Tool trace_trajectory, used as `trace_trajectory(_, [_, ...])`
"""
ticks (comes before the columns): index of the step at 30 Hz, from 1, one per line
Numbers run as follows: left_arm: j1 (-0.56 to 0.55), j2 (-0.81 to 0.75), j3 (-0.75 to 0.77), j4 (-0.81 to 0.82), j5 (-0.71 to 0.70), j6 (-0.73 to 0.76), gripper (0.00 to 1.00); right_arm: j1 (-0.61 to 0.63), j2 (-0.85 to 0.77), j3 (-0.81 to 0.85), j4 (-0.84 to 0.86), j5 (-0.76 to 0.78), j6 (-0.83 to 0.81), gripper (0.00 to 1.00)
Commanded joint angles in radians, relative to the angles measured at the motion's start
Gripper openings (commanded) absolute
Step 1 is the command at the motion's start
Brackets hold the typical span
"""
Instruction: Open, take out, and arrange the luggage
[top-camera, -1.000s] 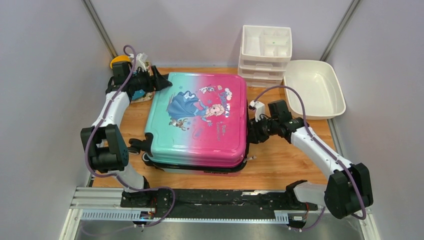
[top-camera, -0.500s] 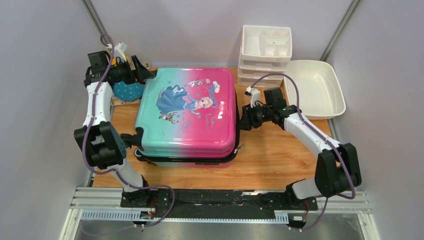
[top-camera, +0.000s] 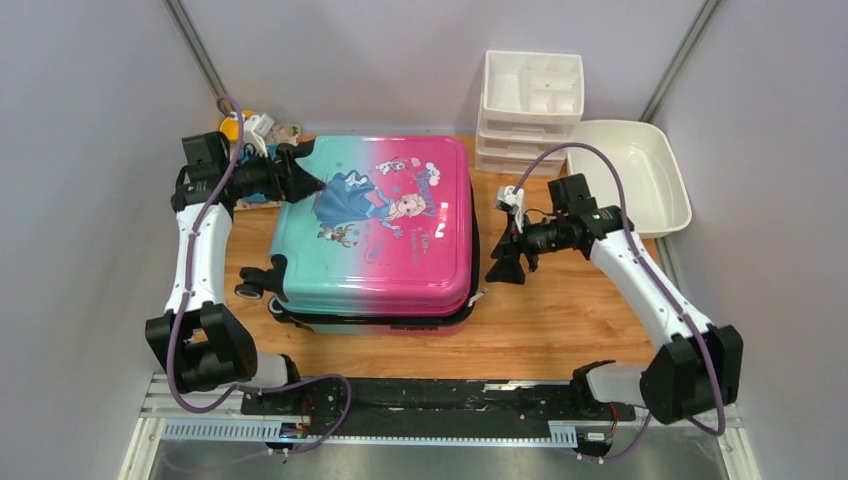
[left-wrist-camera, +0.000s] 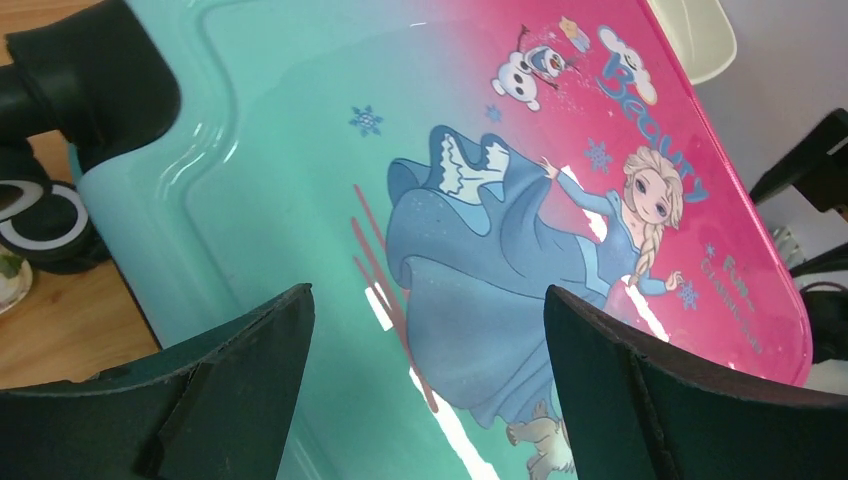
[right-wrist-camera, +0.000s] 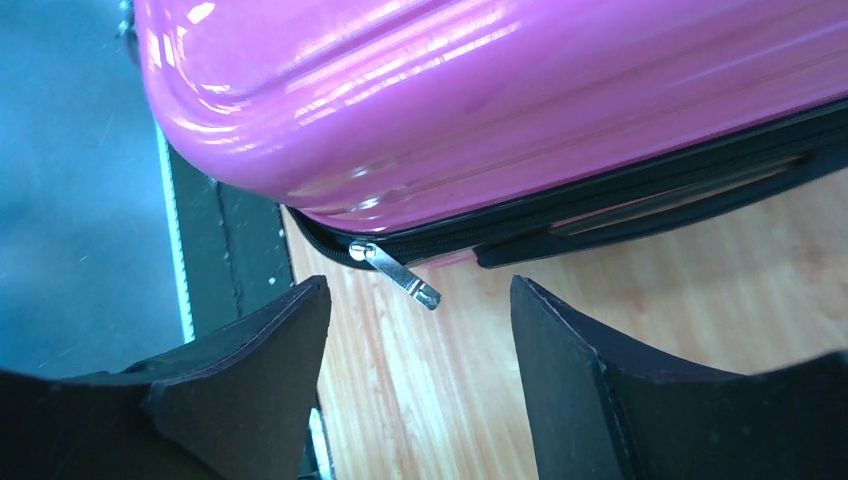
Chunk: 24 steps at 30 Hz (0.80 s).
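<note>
The luggage (top-camera: 375, 235), a teal-to-pink hard-shell suitcase with a princess print, lies flat and closed on the wooden table. Its black wheels (top-camera: 248, 290) point left. My left gripper (top-camera: 310, 170) hovers open over the suitcase's far left corner. In the left wrist view the printed lid (left-wrist-camera: 470, 230) fills the gap of the left gripper (left-wrist-camera: 425, 300), with a wheel (left-wrist-camera: 90, 80) at the top left. My right gripper (top-camera: 505, 260) stands open just right of the suitcase, apart from it. The right wrist view shows the right gripper (right-wrist-camera: 418, 290) empty, facing the pink shell (right-wrist-camera: 480, 100) and the silver zip pull (right-wrist-camera: 400, 272).
A white drawer organiser (top-camera: 530, 100) stands at the back, with a white basin (top-camera: 630, 175) to its right. Small yellow and white items (top-camera: 240, 125) sit behind the left arm at the back left. A black rail (top-camera: 430, 395) runs along the near edge.
The suitcase slid left and back a second ago and has stayed put since. My right gripper opened and drew back from its right side. My left gripper moved over the lid's far left corner.
</note>
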Motion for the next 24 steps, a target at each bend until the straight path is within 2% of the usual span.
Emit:
trace_trajectory(1, [-0.053,-0.073,-0.022,-0.006,-0.003,0.107,0.93,0.01,0.146,0.047,-0.162,-0.108,-0.227,0.7])
trace_trajectory(9, [-0.066,-0.087,-0.027,-0.016,-0.057,0.108,0.93,0.015,0.37,0.13,-0.291,-0.166,-0.36,0.68])
trace_trajectory(14, [-0.067,-0.085,-0.025,-0.013,-0.088,0.106,0.93,0.022,0.439,0.148,-0.467,-0.22,-0.477,0.65])
trace_trajectory(23, [-0.067,-0.085,-0.041,0.008,-0.099,0.089,0.93,0.035,0.479,0.118,-0.479,-0.266,-0.44,0.59])
trace_trajectory(24, [-0.067,-0.087,-0.041,0.01,-0.097,0.085,0.93,0.036,0.478,0.116,-0.478,-0.268,-0.434,0.56])
